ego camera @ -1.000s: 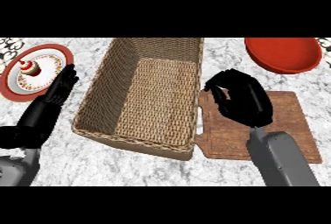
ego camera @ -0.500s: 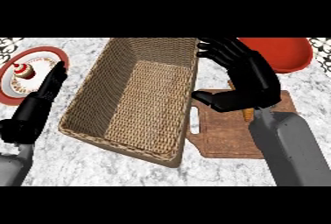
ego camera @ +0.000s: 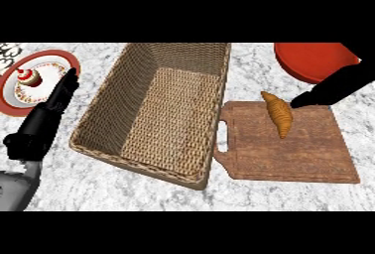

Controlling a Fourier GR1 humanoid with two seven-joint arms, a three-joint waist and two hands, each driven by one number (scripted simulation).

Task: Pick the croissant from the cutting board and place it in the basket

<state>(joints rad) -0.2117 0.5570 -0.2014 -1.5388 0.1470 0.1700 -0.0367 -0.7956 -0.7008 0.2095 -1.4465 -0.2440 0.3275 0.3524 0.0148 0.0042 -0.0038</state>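
The golden croissant (ego camera: 278,114) lies lengthwise on the far part of the brown wooden cutting board (ego camera: 293,154), right of the long wicker basket (ego camera: 223,74). Nothing lies in the basket. My right hand (ego camera: 333,87) comes in from the right edge, stretched out straight, with its tip just right of the croissant's far end. It is open and holds nothing. My left hand (ego camera: 45,119) rests open on the counter left of the basket, fingers pointing away from me.
A red bowl (ego camera: 311,59) sits at the back right, partly behind my right hand. A red-rimmed plate (ego camera: 55,62) with a small cupcake (ego camera: 29,78) stands at the back left, beside my left hand. The counter is grey marble.
My right hand, which covered the croissant a second ago and then lifted with spread fingers, has drawn off to the right. The croissant now lies uncovered on the board.
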